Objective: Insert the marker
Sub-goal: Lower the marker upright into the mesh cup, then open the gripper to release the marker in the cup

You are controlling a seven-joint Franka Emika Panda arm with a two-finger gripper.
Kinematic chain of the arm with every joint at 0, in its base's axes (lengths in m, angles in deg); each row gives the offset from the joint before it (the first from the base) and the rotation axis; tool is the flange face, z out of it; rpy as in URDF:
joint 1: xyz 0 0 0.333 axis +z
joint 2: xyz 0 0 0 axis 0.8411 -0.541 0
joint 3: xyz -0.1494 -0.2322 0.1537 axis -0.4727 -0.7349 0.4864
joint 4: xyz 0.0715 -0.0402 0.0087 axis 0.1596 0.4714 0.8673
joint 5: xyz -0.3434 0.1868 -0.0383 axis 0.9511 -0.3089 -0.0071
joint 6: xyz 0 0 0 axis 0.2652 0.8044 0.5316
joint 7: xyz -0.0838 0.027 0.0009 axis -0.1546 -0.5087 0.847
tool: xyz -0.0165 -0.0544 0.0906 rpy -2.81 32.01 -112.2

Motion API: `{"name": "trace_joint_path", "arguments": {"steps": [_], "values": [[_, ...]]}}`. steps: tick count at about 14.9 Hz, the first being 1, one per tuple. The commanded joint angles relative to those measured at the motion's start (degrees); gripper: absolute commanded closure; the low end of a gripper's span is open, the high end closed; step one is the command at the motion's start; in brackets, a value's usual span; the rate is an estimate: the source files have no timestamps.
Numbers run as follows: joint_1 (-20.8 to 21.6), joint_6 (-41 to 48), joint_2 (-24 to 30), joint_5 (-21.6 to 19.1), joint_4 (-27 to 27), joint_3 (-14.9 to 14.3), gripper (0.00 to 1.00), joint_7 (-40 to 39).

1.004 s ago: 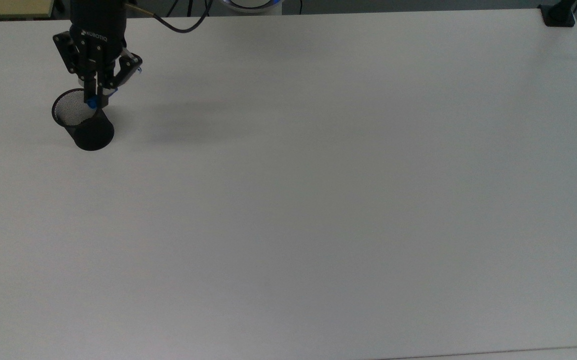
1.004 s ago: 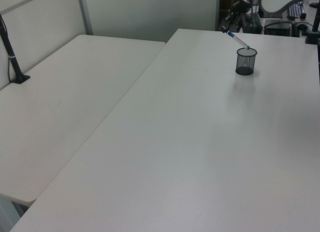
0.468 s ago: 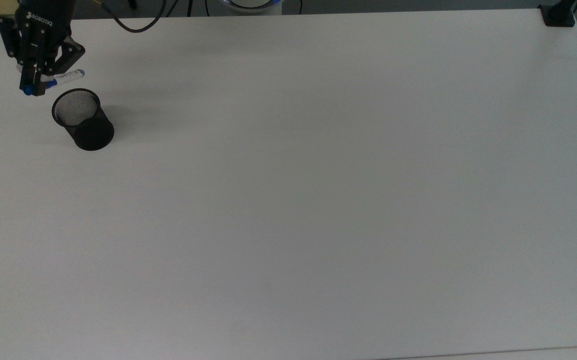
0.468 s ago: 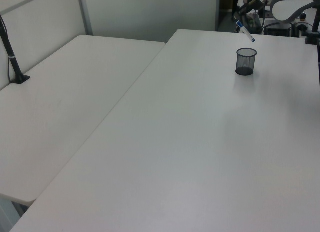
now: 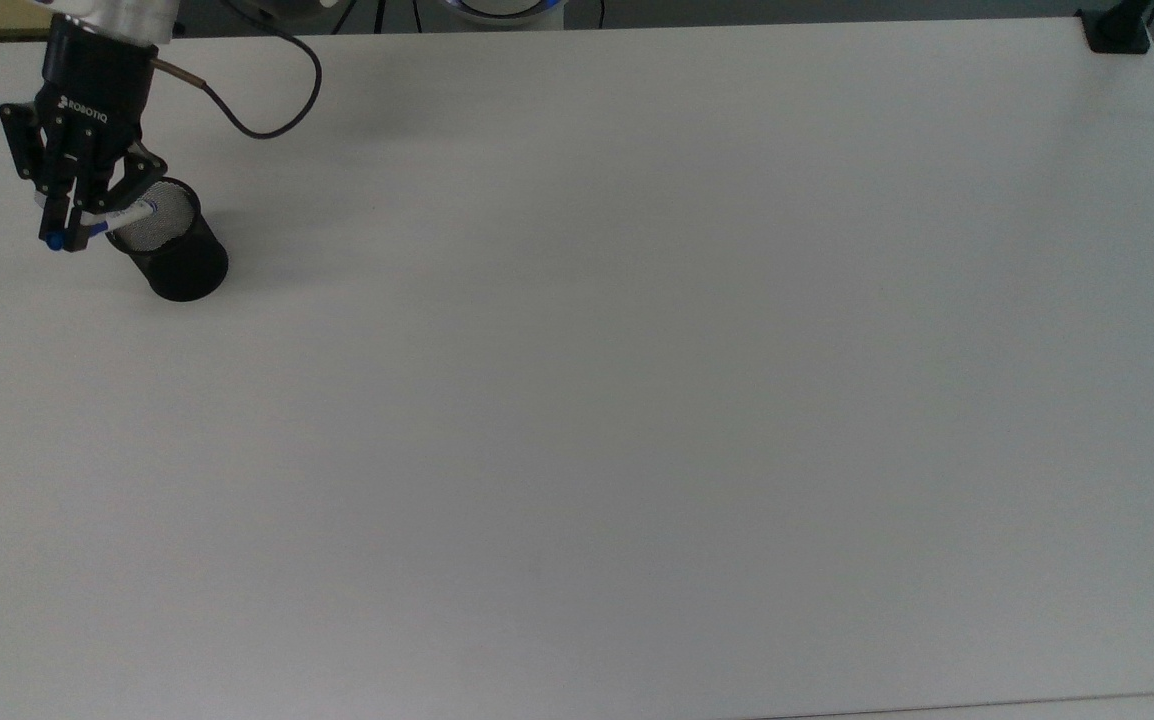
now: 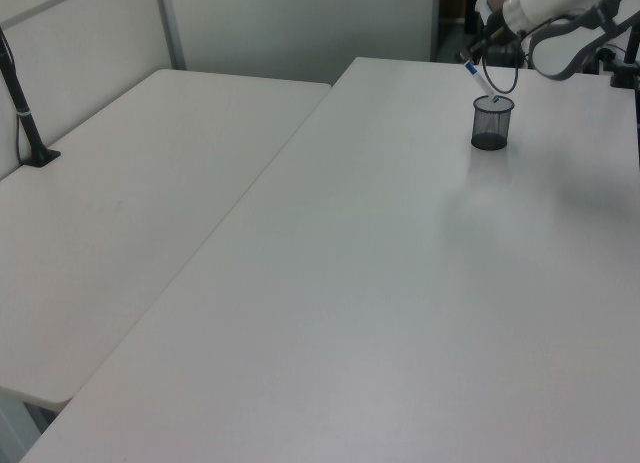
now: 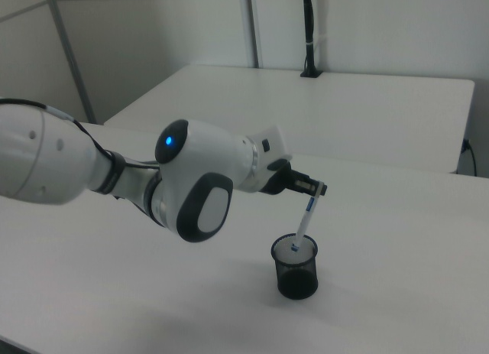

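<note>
Marker (image 7: 306,221) is pinched at its upper end by end effector (image 7: 312,188), long axis tilted, lower tip just inside mesh cup (image 7: 296,267) rim. In top view, cup mouth sits at approx. 3 o'clock from end effector; axis to be uprighted, I'd judge, before release onto tabletop (image 5: 637,400) cup.

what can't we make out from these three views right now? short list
- How deep the marker tip sits in the mesh cup: right view, the mesh wall hides it.
- Whether the marker touches the cup rim: left view, both too small; top view, the gripper overlaps the rim.
- Marker label text: too small in every view.
- Robot base: cut off by the top view's upper edge and the right view's left edge.
</note>
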Motion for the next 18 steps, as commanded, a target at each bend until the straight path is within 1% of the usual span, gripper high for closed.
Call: {"name": "trace_joint_path", "arguments": {"steps": [1, 3, 6, 9, 10, 11, 13, 14, 15, 16, 17, 18], "values": [[-0.06, -3.66, -0.61, -0.63, 1.65, -0.09, 1.0, -1.89], [-0.41, -5.23, -0.78, -0.01, 2.53, -0.09, 1.0, -2.84], [-0.94, -6.38, -0.7, -0.01, 5.07, -0.09, 0.98, -9.43], [-0.85, -6.38, -0.43, -0.01, 6.04, -0.09, 0.98, -11.11], [-0.85, -6.38, -0.43, 0.08, 6.04, -0.09, 0.97, -11.55], [-0.94, -6.38, -0.34, 0.08, 6.04, -0.09, 0.84, -11.64], [-1.03, -6.03, -0.17, -0.1, 5.78, -0.09, 0.48, -10.94], [-1.11, -5.77, 0.09, -0.19, 5.78, 0.0, 0.43, -10.5], [-1.03, -5.77, 0.18, -0.19, 5.69, 0.0, 0.35, -9.63], [-1.03, -5.68, 0.71, -0.19, 5.69, 0.0, 0.3, -8.49], [-1.03, -5.59, 1.15, -0.19, 5.69, 0.0, 0.28, -7.61], [-1.03, -5.5, 1.41, -0.19, 5.61, 0.0, 0.23, -6.99]]}}
